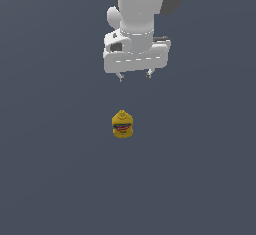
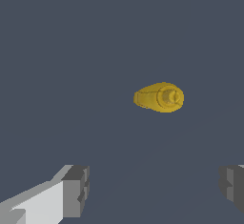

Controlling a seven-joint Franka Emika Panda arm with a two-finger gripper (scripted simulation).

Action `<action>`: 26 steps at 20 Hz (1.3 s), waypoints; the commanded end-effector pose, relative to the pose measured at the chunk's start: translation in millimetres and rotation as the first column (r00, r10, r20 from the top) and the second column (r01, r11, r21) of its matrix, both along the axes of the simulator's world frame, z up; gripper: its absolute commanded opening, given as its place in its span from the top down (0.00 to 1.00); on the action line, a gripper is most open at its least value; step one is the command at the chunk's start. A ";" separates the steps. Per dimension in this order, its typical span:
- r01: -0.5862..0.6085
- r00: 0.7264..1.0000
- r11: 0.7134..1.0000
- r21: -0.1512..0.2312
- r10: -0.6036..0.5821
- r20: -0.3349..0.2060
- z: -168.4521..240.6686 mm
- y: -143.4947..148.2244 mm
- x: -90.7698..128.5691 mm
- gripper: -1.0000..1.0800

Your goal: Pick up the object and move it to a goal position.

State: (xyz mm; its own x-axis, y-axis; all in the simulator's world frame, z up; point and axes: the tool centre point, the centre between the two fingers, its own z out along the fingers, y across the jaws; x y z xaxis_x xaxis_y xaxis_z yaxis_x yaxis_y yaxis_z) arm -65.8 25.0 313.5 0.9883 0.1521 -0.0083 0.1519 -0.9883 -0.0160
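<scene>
The object, a small yellow mustard bottle (image 1: 122,124) with a blue-and-red label, stands upright on the dark grey floor near the middle of the exterior view. In the wrist view the bottle (image 2: 159,97) is seen from above, its nozzle top facing the camera. My gripper (image 1: 134,75) hangs well above and behind the bottle, apart from it. Its two fingers are spread wide, with nothing between them. One grey fingertip (image 2: 76,190) shows in the wrist view, the other at that picture's edge.
A flat, plain dark grey surface (image 1: 55,169) extends all around the bottle. No other objects, containers or edges show in either view.
</scene>
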 end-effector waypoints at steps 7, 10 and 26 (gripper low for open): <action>-0.176 0.984 0.984 -0.001 0.176 0.004 -10.6 -5.8 8.9 0.04; -0.247 0.969 0.969 -0.002 0.247 0.005 -15.0 -8.2 12.5 0.04; -0.597 0.802 0.803 -0.007 0.597 0.009 -39.5 -21.4 30.5 0.04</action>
State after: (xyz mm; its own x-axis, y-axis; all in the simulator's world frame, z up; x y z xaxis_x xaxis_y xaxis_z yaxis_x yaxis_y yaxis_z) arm -37.0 4.9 276.3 0.7291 0.6844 -0.0004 0.6844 -0.7291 -0.0086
